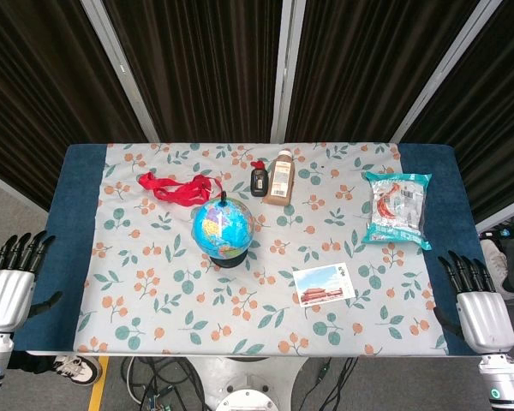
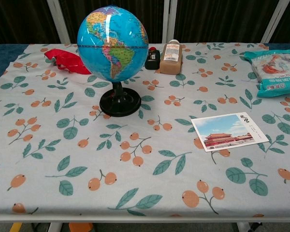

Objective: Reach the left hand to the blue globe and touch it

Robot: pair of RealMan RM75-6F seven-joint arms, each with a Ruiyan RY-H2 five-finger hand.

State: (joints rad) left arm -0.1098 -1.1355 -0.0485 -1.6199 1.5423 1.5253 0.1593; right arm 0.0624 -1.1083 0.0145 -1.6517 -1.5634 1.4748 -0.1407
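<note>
The blue globe [image 1: 224, 227] stands upright on a black round base in the middle of the table, slightly left of centre; the chest view shows the globe [image 2: 113, 42] close up at the upper left. My left hand [image 1: 14, 272] hangs off the table's left edge, far from the globe, fingers straight and apart, holding nothing. My right hand [image 1: 475, 296] is off the right edge near the front corner, fingers likewise extended and empty. Neither hand appears in the chest view.
A red ribbon [image 1: 175, 187] lies behind-left of the globe. A brown bottle [image 1: 280, 177] and a small black item [image 1: 258, 181] are behind it. A snack packet [image 1: 397, 206] lies at right, a postcard [image 1: 323, 284] front-right. A floral cloth [image 1: 154, 291] covers the table.
</note>
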